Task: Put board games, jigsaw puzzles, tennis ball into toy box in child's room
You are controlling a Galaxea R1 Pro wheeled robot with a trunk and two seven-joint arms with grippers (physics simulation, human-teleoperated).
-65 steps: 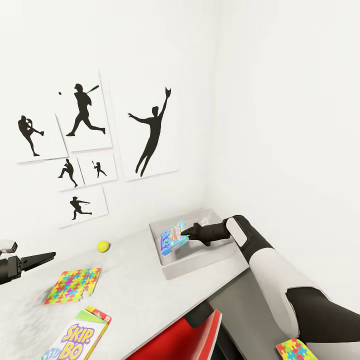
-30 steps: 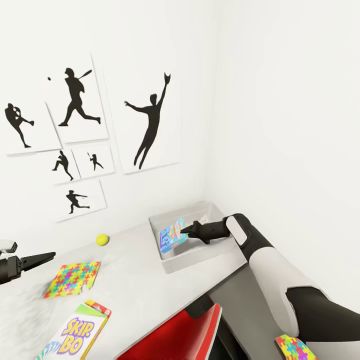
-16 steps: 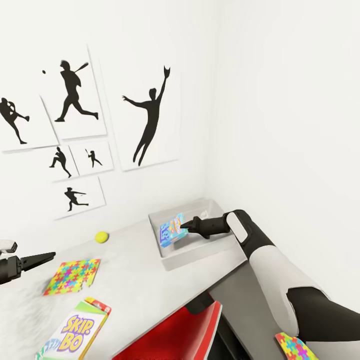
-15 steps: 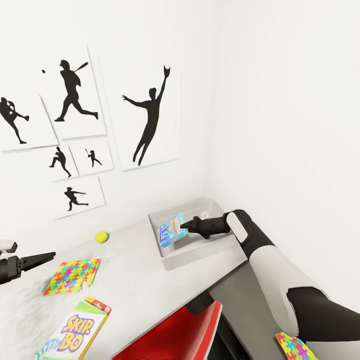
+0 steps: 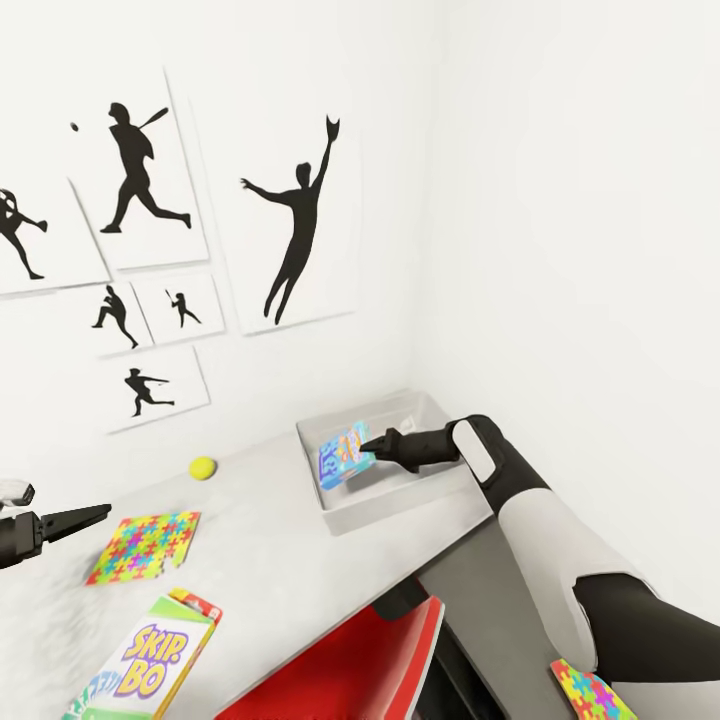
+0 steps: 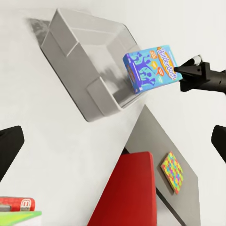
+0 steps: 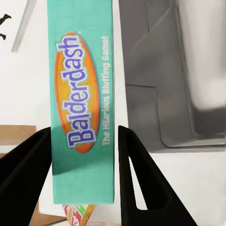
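The right gripper (image 5: 368, 443) reaches over the toy box (image 5: 432, 412), its fingers (image 7: 136, 179) pressed against both sides of a blue Balderdash board game (image 5: 344, 457) and holding it by one edge; the game hangs tilted above the open tray, clear of its floor as far as the left wrist view shows it (image 6: 151, 69). The toy box sits at the far corner of the tabletop (image 5: 270, 530), close to the white wall. The left gripper (image 5: 88, 517) hovers over the near left part of the tabletop with its fingers spread apart and nothing between them. Just beyond it a jigsaw puzzle (image 5: 143, 545) lies flat on the tabletop, and the tennis ball (image 5: 203, 467) rests farther back, near the wall and well apart from the toy box. A Skip-Bo board game (image 5: 150, 663) lies at the near edge of the tabletop. A red chair (image 5: 350, 665) stands below the tabletop edge, and a second jigsaw puzzle (image 5: 592, 692) lies on a lower grey surface beside the right arm. Black silhouette prints of ball players (image 5: 300, 225) hang on the wall
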